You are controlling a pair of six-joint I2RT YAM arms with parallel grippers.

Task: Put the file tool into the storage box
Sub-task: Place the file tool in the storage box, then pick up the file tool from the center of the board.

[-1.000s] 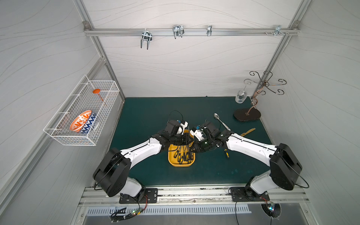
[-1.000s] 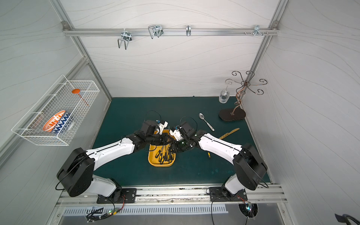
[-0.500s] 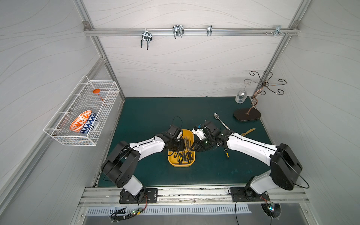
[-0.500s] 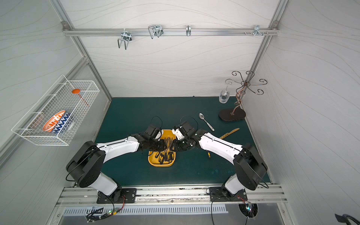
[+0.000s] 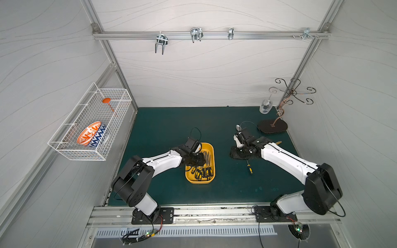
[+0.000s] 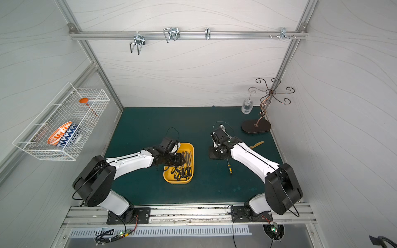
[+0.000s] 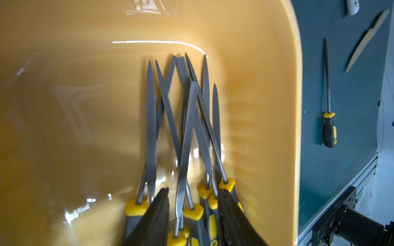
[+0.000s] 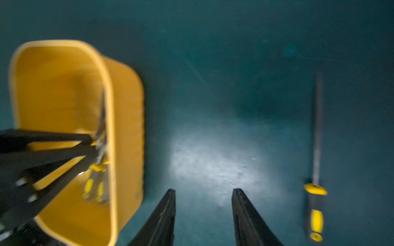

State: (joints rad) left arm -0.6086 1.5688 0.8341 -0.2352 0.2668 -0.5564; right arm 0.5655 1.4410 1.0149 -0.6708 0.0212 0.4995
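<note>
The shallow yellow plastic tray (image 5: 208,148) at the centre of both top views is smooth and glossy, with bright highlights. The slim grey metal files (image 7: 151,110) in it have dull, unpolished blades and black-and-yellow handles that look like matt plastic. The dark green table mat (image 8: 213,159) is matt, scuffed pale in one patch. The white wire basket (image 5: 79,153) at left looks like coated metal.

box (image 5: 206,147): yellow
files (image 7: 151,117): grey blades, black-and-yellow handles
mat (image 5: 163,128): dark teal
bowl (image 5: 91,136): orange inside, blue-and-white zigzag outside
basket (image 5: 81,154): white
stand (image 5: 266,128): dark base, stem perhaps coppery
</note>
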